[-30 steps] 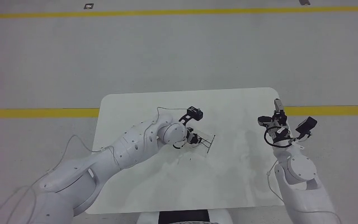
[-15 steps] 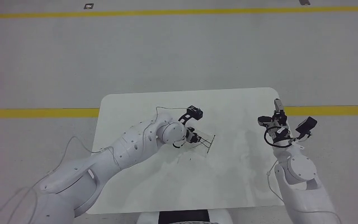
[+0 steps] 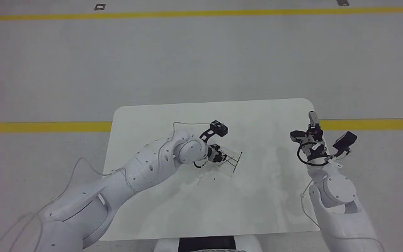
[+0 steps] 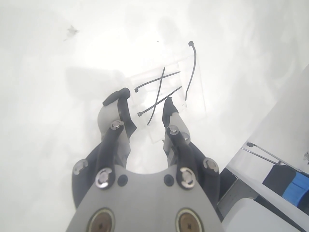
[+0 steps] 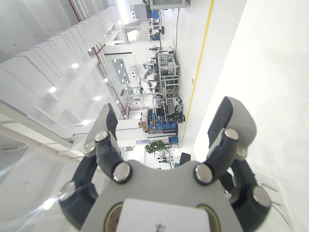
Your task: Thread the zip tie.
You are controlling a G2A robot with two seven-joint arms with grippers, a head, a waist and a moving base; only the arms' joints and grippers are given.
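Note:
Several thin black zip ties lie crossed on a clear plastic sheet on the white table; in the top view these zip ties sit near the table's middle. One curved tie lies a little apart from the rest. My left gripper is open just above the pile, its fingertips straddling the near ends of two ties, nothing held. That same left gripper is at the ties' left side. My right gripper is open and empty, raised at the table's right edge, right gripper pointing away.
The white table has a rounded far right corner. A small dark speck marks the tabletop beyond the left gripper. Yellow floor lines run past the table.
The left arm has shifted very slightly at the ties. The right arm has not moved.

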